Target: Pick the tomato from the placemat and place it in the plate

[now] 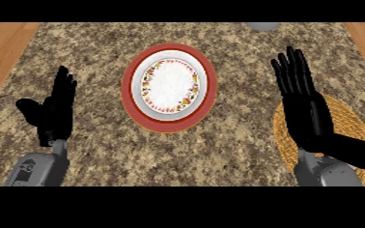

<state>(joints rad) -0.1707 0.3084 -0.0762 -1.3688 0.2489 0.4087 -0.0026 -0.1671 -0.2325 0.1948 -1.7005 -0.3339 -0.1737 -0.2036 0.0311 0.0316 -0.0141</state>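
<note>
The tomato could not be seen anywhere on the tabletop [235, 149]; the right hand [308, 113] lay spread over the woven placemat [349, 121], and whether the tomato sat hidden beneath it I could not tell. The placemat itself was a round, straw-coloured mat at the right side of the tabletop, its left edge and upper right part showing past the black hand and the grey forearm.

The plate [203, 84] sat near the middle of the speckled granite tabletop, well apart from the placemat. It had a broad red outer rim with a thin orange edge, then a pale ring, then a band of small flower or fruit patterns round a white centre. Nothing lay on it.

By count there was one plate, one placemat and two hands. The right hand was open, its fingers straight and close together, pointing away from the robot, with nothing visibly in its hold. The left hand [53, 108] rested open near the left edge of the tabletop, fingers straight and upward in the view, thumb out to the side, holding nothing.

A single grey rounded object [262, 26] showed partly at the far edge; I could not tell what it was. Wood strips [14, 38] flanked the granite on both sides.
</note>
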